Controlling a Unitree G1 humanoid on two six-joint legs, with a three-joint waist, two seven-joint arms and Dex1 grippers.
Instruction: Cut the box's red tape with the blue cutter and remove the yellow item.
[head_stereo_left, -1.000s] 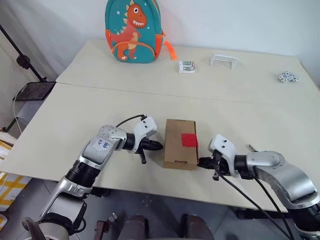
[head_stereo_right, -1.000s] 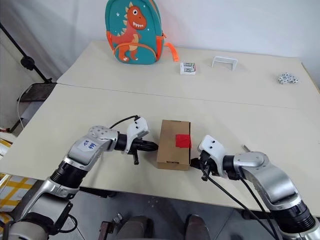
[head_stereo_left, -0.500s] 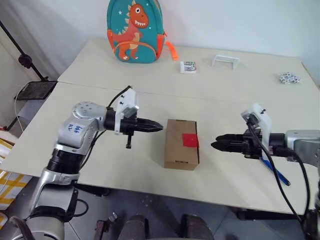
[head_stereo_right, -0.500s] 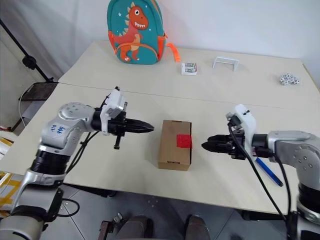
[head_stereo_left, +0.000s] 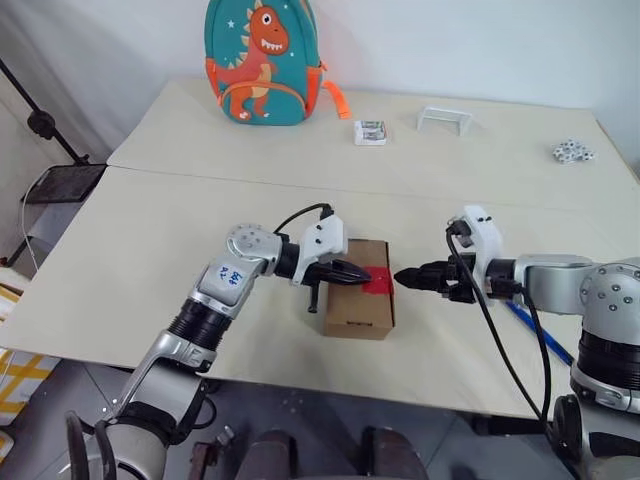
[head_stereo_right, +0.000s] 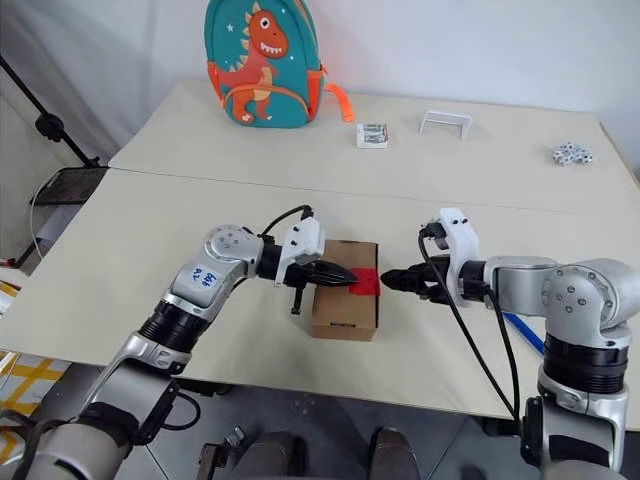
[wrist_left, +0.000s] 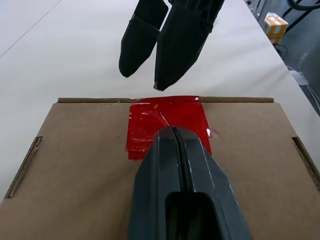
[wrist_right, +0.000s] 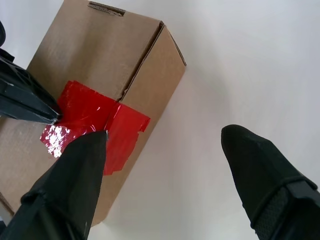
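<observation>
Left gripper (wrist_left: 175, 131) jaws pressed together, nothing between them, tip resting over the near edge of the red tape (wrist_left: 167, 121) on top of the box (head_stereo_left: 358, 301); whether it actually presses the tape, can't tell; right gripper (wrist_right: 165, 150) jaws spread wide, empty, one finger over the tape where it wraps the box edge, the other off past the side wall over bare table (head_stereo_left: 200, 220); the two grippers come at the tape from opposite sides, tips close, not touching.

Box lies flat near the front table edge, tape on its right-hand top edge, folded down the side; blue cutter (head_stereo_left: 528, 328) lies on the table partly under the right arm, well apart from the box, in neither gripper; yellow item not seen, presumably inside the box.

Step in hand, as I read it: work at the tape with the right gripper, since the tape is uncut; to do it well, keep the left tip on bare cardboard, not on the tape, so the tape stays free; right gripper should go on to the tape at the box edge; risk: box slides if pinned lightly.

Backpack (head_stereo_left: 262, 62), small packet (head_stereo_left: 371, 132), white bracket (head_stereo_left: 444, 119) at the far side, out of the way.
</observation>
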